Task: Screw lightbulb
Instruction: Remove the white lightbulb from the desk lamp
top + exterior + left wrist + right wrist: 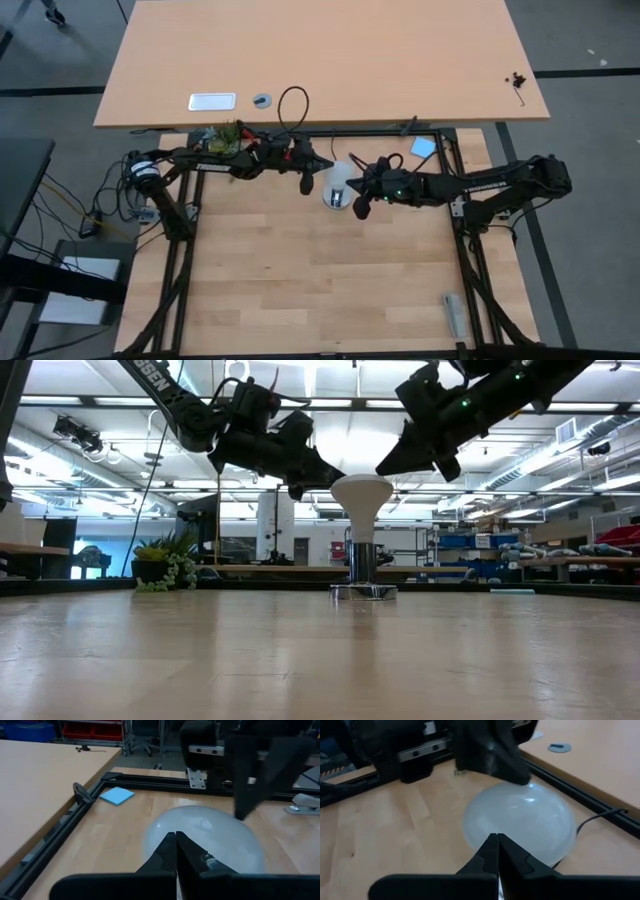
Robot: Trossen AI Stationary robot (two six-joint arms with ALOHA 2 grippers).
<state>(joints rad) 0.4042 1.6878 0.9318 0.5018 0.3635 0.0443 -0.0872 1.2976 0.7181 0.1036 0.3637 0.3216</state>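
You have the lightbulb (361, 497) standing upright in its socket (363, 568), between and just below both end effectors. The left end effector (307, 186) and right end effector (361, 207) are both closed and empty. The globe looks light, smooth and fragile; grip its widest part gently. The threads are hidden, so seating is unclear.
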